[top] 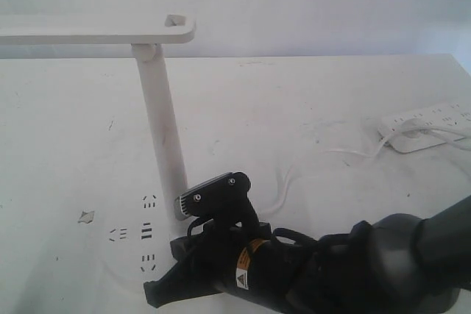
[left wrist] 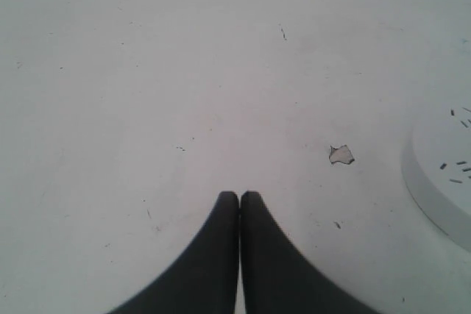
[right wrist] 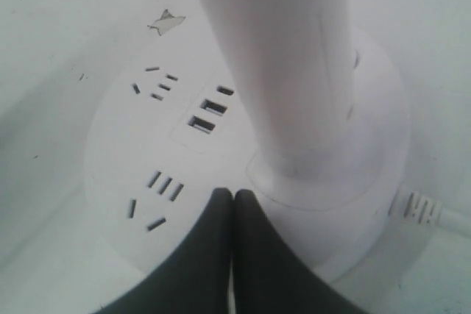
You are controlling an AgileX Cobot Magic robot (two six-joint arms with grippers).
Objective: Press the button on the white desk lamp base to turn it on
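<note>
The white desk lamp base point(right wrist: 110, 152) is a flat round disc with dark socket slots and USB slots point(right wrist: 208, 110), and its white stem point(right wrist: 287, 56) rises from it. My right gripper point(right wrist: 233, 195) is shut, with its tips over the disc right at the foot of the stem. No button shows; it may be under the fingertips. In the exterior view the right gripper point(top: 153, 295) sits low over the near side of the base point(top: 132, 215), beside the stem point(top: 163, 123). My left gripper point(left wrist: 239, 196) is shut over bare table, with the base's rim point(left wrist: 434, 189) off to one side.
The lamp head point(top: 96, 29) reaches out to the left above the table. A long white power strip point(top: 430, 124) lies at the right, and a white cable point(top: 283, 189) runs to the base, plugged in at its side point(right wrist: 419, 209). A chipped spot point(left wrist: 341, 154) marks the tabletop.
</note>
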